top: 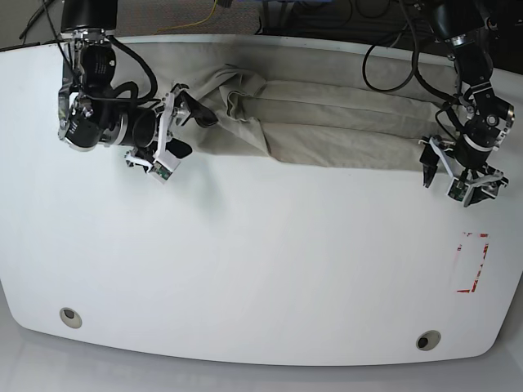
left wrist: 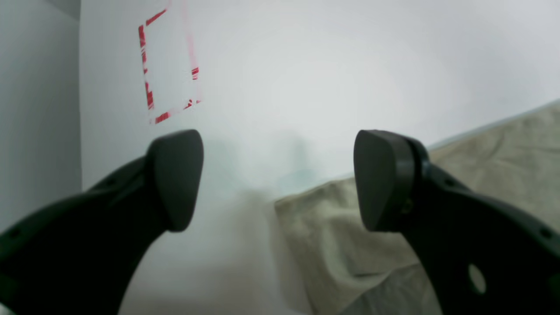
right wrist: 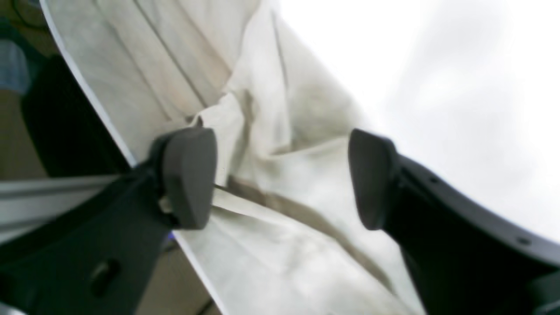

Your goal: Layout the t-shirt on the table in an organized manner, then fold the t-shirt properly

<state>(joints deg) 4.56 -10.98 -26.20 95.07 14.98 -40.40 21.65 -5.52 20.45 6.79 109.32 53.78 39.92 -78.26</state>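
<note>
Surface: the white surface point(top: 245, 269) carries everything; most of it lies bare on the near side of both sets of jaws, which leaves room to draw the cloth out flat.
T-shirt: the t-shirt point(top: 327, 122) lies bunched in a long band along the far edge, running from one set of jaws to the other; judged from this, the laying-out is not yet done and no fold is begun.
Right jaws: the right jaws point(right wrist: 282, 177) stand wide apart with a wrinkled, seamed part of the shirt in the gap between them; nothing is pinched that I can see. One pad sits near the surface's edge, likely lined up to take that bunched end.
Left jaws: the left jaws point(left wrist: 280, 179) gape wide and hold nothing; a corner of the shirt lies just ahead and to one side of the gap, with bare surface in front. They seem poised over the other end so both ends can be pulled together.
Tape mark: a red tape outline point(left wrist: 168, 65) sits beyond the left jaws, well apart from the cloth.
</note>
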